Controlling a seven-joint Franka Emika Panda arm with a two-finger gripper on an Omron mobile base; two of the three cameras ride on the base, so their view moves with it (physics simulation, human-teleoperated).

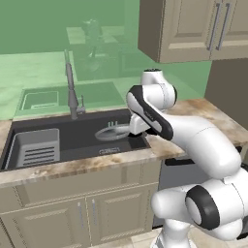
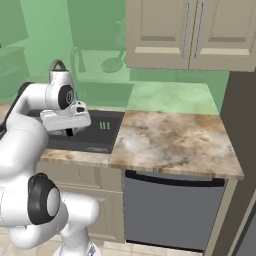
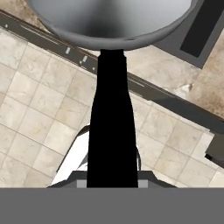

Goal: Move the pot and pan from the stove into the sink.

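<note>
Left base view shows the shallow round silver metal pan (image 1: 111, 131) above the right part of the dark rectangular recessed sink (image 1: 72, 138), near its right edge and the beige marble counter (image 1: 203, 114). The grey ribbed rack insert (image 1: 36, 147) lies at the left of the basin, well apart, with open room between them. In the hand view the gripper (image 3: 112, 181) is pinching the pan's long black handle (image 3: 111, 131).

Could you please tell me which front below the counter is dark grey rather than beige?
The flat panel right of the sink, under the marbled counter, is dark grey; the framed doors under the sink are beige.
</note>
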